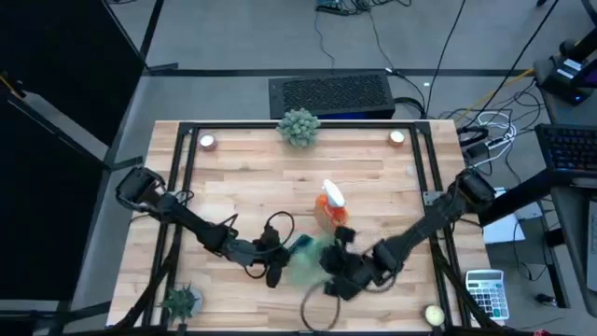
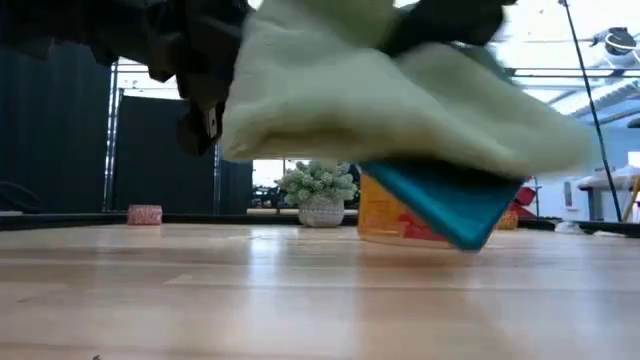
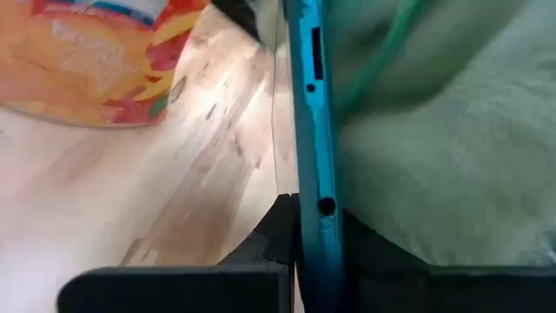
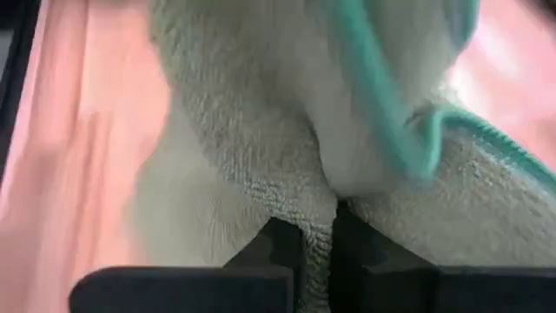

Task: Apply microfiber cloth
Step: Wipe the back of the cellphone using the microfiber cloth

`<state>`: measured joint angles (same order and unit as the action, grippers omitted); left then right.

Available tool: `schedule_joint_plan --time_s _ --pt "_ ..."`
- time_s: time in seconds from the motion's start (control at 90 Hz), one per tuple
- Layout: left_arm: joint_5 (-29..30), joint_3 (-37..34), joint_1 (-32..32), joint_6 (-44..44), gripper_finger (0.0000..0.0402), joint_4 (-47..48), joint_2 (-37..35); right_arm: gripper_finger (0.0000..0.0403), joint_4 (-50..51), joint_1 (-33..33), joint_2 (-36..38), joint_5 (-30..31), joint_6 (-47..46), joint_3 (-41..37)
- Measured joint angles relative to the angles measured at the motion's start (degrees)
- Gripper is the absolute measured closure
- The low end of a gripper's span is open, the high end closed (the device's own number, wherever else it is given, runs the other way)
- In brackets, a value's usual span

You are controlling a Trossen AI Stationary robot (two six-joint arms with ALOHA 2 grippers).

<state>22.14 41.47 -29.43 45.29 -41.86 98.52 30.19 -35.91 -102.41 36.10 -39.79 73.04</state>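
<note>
Over the wooden table (image 1: 242, 187) we see the left gripper (image 1: 277, 259) clamping the blue-edged tablet (image 2: 440, 205), while the right gripper (image 1: 333, 273) pinches the cloth (image 2: 380, 90) draped over it.

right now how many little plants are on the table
2. One pale bushy potted plant stands at the far edge, middle. A smaller spiky green plant sits at the near left corner. None seem hidden, though the cloth covers a patch.
</note>
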Motion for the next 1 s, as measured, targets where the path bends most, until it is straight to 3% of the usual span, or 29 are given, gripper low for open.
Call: schedule_joint_plan --time_s 0.167,0.267,0.422,0.522,0.711,1.0 --pt "0.0 0.0 0.0 -1.4 0.0393 -2.3 0.0 0.0394 7.1 -5.1 0.0 0.0 -14.7 -3.1" --pt "0.6 0.0 -0.1 -1.6 0.0393 -2.8 0.0 0.0394 7.1 -5.4 0.0 1.3 -17.0 -3.0" --pt "0.3 0.0 -0.3 -0.9 0.0393 -3.4 -0.1 0.0394 -4.7 -2.4 0.0 10.5 -2.6 0.0" --pt "0.3 0.0 -0.3 -0.6 0.0393 -3.3 -0.1 0.0394 -12.7 1.3 0.0 11.9 9.3 1.5" --pt "0.4 0.0 -0.2 0.0 0.0393 -2.8 -0.1 0.0394 -22.3 6.9 -0.4 7.8 16.7 1.8" --pt "-0.9 0.0 -0.4 -0.8 0.0393 -1.4 0.0 0.0394 -31.5 7.9 -5.1 -2.3 20.8 1.9"
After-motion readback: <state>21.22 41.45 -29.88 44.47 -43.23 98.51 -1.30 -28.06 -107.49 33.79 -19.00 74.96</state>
